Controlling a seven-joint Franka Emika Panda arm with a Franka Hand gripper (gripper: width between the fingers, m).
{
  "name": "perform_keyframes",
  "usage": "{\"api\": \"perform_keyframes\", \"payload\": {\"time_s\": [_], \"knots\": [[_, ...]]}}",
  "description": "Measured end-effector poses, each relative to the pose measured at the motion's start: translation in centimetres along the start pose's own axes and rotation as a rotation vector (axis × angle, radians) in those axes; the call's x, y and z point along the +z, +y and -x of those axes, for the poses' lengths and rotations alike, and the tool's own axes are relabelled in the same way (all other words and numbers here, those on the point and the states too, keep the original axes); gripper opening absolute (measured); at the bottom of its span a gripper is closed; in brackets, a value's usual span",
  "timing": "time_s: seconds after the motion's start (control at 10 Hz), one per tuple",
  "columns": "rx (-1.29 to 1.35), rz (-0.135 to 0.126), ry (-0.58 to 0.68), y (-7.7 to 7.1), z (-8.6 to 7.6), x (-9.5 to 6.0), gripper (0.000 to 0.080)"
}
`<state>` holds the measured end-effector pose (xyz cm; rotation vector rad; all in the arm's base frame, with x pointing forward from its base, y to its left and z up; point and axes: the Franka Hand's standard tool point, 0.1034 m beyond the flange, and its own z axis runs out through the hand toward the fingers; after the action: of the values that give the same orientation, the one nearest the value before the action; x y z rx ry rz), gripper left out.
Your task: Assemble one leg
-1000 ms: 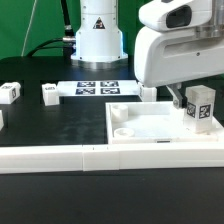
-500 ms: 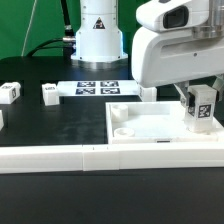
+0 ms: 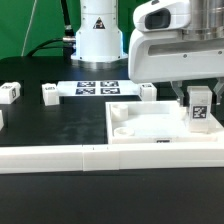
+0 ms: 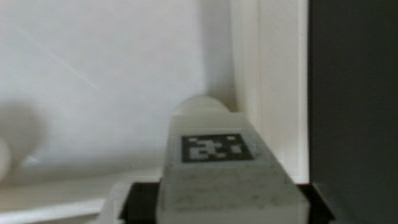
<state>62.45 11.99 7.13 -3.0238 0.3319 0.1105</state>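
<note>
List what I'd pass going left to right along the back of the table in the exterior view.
first white block → second white block → marker board → third white block → the leg, gripped in the hand.

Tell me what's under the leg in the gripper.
The white panel: its round corner socket, close to the raised rim. The gripper holds the leg there; the spot directly beneath is covered by the leg itself, so contact cannot be told.

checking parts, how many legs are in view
4: one leg in the gripper, two legs at the exterior view's left, one leg behind the panel; a cut-off piece there may be another.
</note>
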Motion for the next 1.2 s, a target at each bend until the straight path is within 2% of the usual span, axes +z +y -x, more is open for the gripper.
{"api": "perform_keyframes", "payload": {"time_s": [0.2,0.5,1.0,1.1,1.2], "knots": [[0.276,-0.012,0.007,-0.03,-0.10,0.02,0.0294],[0.608,-0.014,0.012,-0.41,0.23,0.12,0.0294],[0.940,-0.040,-0.013,-0.88,0.39,0.23,0.0294],[0.904,-0.040,-0.013,-0.87,0.39,0.24,0.0294],[0.858,-0.039,-0.014,-0.87,0.42,0.26,0.0434]]}}
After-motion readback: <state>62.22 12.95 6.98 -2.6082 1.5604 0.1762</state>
